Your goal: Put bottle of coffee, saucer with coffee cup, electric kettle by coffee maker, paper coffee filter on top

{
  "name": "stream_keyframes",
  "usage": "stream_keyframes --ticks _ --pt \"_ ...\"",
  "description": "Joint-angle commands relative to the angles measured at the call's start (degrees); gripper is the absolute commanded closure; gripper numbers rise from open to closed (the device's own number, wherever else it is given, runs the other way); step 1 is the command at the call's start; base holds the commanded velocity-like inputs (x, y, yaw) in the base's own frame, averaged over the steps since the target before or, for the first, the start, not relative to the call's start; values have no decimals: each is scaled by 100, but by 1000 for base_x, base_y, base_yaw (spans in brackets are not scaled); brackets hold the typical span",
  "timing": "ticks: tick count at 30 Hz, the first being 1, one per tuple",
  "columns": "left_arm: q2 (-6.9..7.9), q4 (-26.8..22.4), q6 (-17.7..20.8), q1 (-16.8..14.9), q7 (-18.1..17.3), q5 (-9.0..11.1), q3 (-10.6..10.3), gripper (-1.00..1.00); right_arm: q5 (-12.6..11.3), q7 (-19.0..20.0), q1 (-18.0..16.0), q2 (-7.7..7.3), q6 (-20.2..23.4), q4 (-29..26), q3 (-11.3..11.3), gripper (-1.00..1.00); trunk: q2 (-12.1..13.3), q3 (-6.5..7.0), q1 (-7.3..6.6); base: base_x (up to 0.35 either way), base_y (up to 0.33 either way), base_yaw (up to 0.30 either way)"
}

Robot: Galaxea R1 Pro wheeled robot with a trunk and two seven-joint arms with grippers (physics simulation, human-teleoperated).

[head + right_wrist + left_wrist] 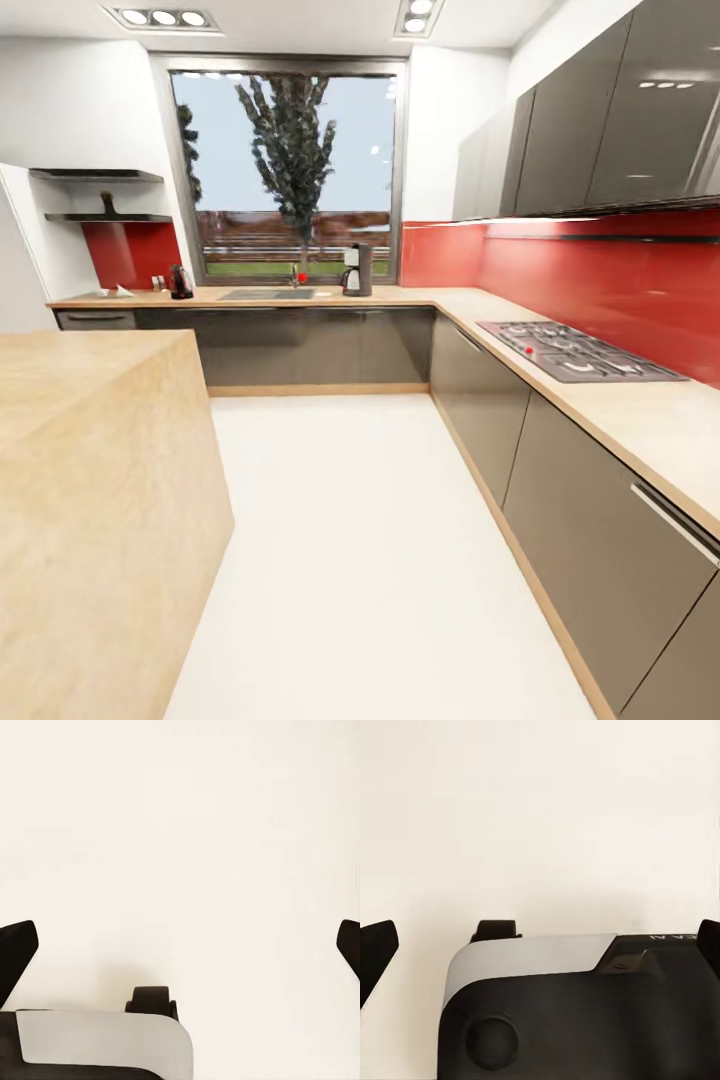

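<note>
Light-wood table (pixel 300 296) w/ boxy coffee maker (pixel 356 270), rounded dark kettle (pixel 181 282); wide white floor (pixel 370 560) between. Left end effector (pixel 540 945) and right end effector (pixel 180 945) wide open, empty.

The light-wood desk (pixel 400 297) runs under the window and turns along the red wall, where a hob (pixel 575 352) is set into it, and a steel sink (pixel 267 294) is inset below the window. On it the coffee maker (pixel 356 270) stands just right of the sink, while the electric kettle (pixel 181 282) stands well to the left, near a small white item too tiny to identify. Above that end, 2 dark boards form the kitchen shelf (pixel 105 217), with a small dark object on the lower board.
</note>
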Motion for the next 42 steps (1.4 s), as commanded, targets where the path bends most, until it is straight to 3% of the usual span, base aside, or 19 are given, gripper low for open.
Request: stream_keyframes --ticks 1,16,23,42 --pt "0 -7 -8 2 -1 2 1 -100 1 1 -3 -1 -19 4 1 -100 -2 -5 3 327 0 0" --pt "3 -12 -8 2 -1 8 9 -100 1 1 -3 -1 -19 4 1 -100 -2 -5 3 327 0 0" --pt "-6 -57 8 2 -1 18 236 -100 -13 1 -3 -1 -19 4 1 -100 -2 -5 3 327 0 0" --pt "-24 -93 -16 2 -18 22 291 -100 -16 1 -3 -1 -19 9 1 -100 -2 -5 3 327 0 0"
